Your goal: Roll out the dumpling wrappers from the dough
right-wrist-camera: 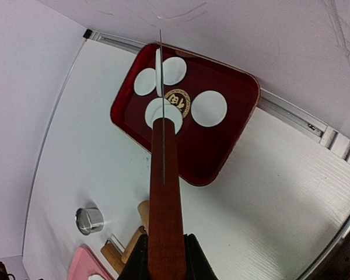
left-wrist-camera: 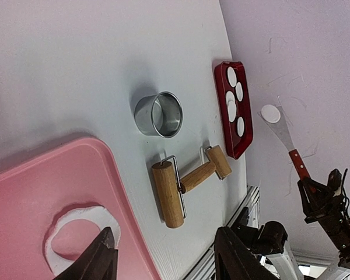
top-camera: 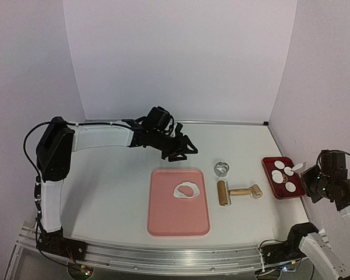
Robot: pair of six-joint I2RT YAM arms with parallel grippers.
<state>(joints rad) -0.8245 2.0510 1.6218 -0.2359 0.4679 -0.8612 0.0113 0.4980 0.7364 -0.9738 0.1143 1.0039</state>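
Note:
The dough (top-camera: 181, 188), a thin ragged sheet with a round hole, lies on the pink mat (top-camera: 169, 219). My left gripper (top-camera: 182, 153) hangs open and empty above the table just beyond the mat's far edge. In the left wrist view its fingers (left-wrist-camera: 102, 259) frame the roller (left-wrist-camera: 168, 193). My right gripper (right-wrist-camera: 166, 259) is shut on a spatula's red-brown handle (right-wrist-camera: 165, 192). One dumpling wrapper (left-wrist-camera: 270, 113) rests on the blade, held above the red tray (right-wrist-camera: 221, 149). Several wrappers (right-wrist-camera: 209, 108) lie in that tray.
A metal ring cutter (top-camera: 222, 169) stands right of the mat's far corner. The wooden roller (top-camera: 238, 192) lies between the mat and the red tray (top-camera: 270, 175). White walls close in the back and both sides. A metal rail runs along the table's near edge.

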